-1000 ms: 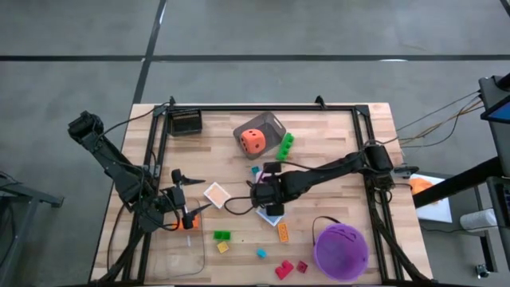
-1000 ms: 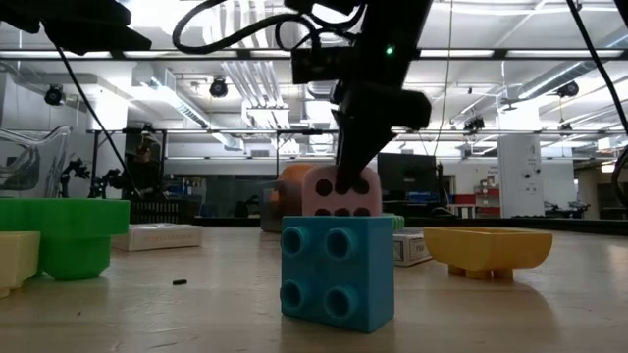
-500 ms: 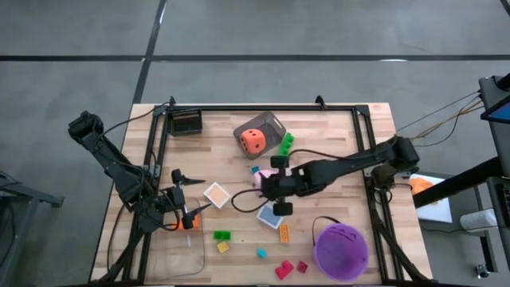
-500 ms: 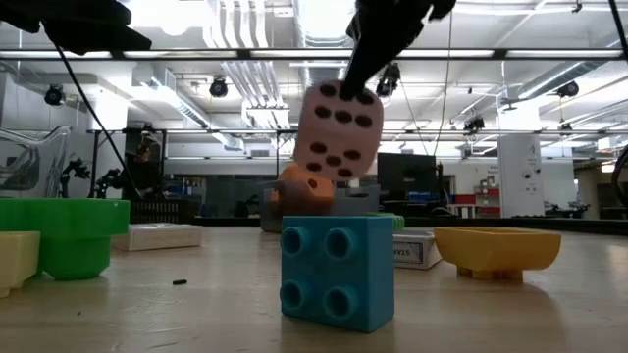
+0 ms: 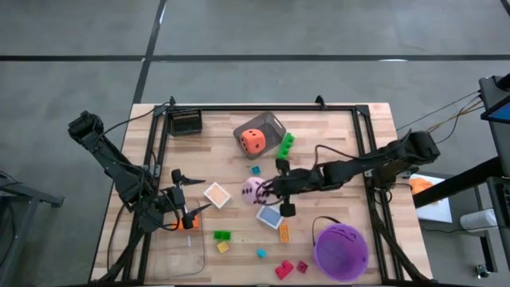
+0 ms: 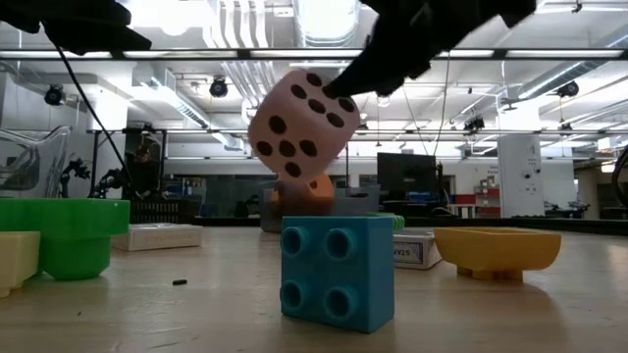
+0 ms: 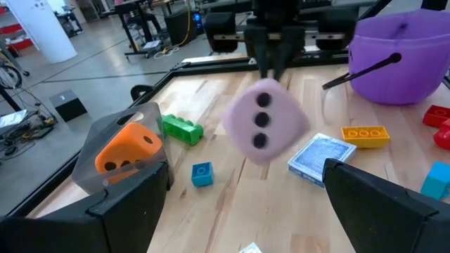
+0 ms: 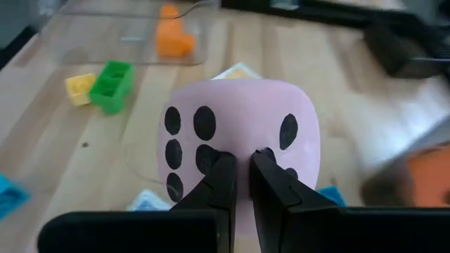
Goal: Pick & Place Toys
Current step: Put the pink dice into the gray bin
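The right gripper (image 5: 267, 188) has the pink die (image 5: 253, 190) pinched by a fold of its soft face, fingers (image 8: 223, 184) squeezed together, and the die hangs tilted in the air above the table (image 5: 335, 143), well clear of the boards. Taking the purple bucket (image 5: 341, 251) as the landmark, the die is up and away from it toward the table's middle, with the blue tile (image 5: 269, 216) lying between the two and an orange brick (image 5: 283, 232) just beside the bucket. The orange die (image 5: 253, 141) sits farther off in a clear tilted container (image 5: 269, 123). The left gripper (image 5: 191, 210) waits far from the bucket, its fingers spread wide and empty.
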Tool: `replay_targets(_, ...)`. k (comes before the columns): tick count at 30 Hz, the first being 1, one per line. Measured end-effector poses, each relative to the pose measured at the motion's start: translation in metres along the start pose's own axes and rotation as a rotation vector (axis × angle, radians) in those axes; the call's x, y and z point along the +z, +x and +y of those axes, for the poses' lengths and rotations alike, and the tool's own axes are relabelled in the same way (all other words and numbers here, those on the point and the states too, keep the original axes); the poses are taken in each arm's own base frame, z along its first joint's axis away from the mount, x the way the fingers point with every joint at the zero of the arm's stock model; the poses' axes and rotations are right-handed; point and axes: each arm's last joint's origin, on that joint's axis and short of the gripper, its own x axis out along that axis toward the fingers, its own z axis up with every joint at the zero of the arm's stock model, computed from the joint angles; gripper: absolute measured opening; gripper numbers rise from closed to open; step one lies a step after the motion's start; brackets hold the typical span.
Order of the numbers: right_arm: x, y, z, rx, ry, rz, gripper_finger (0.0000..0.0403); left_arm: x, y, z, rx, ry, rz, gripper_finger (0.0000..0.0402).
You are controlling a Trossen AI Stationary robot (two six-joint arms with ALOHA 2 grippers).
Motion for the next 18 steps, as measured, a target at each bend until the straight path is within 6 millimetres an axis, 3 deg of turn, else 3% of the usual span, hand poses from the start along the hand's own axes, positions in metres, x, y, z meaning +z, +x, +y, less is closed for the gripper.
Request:
replay_targets(4,-0.006,-0.012,-0.021,-0.149,0.032,-0.061,0.0025,0.0,0.0,0.0,0.0,-0.001,0.0,0.0374)
replay_targets(9,0.001,-0.031,-0.056,-0.391,0.055,-0.102,0.0025,0.0,0.0,0.0,-0.001,-0.001,0.0,0.0374)
replay_targets(14,0.005,-0.043,-0.098,-0.531,0.099,-0.119,0.0026,0.0,0.0,0.0,-0.001,-0.003,-0.001,0.0374)
replay_targets(18,-0.003,-0.045,-0.134,-0.632,0.151,-0.084,0.0026,0.0,0.0,0.0,-0.001,-0.002,-0.001,0.0374)
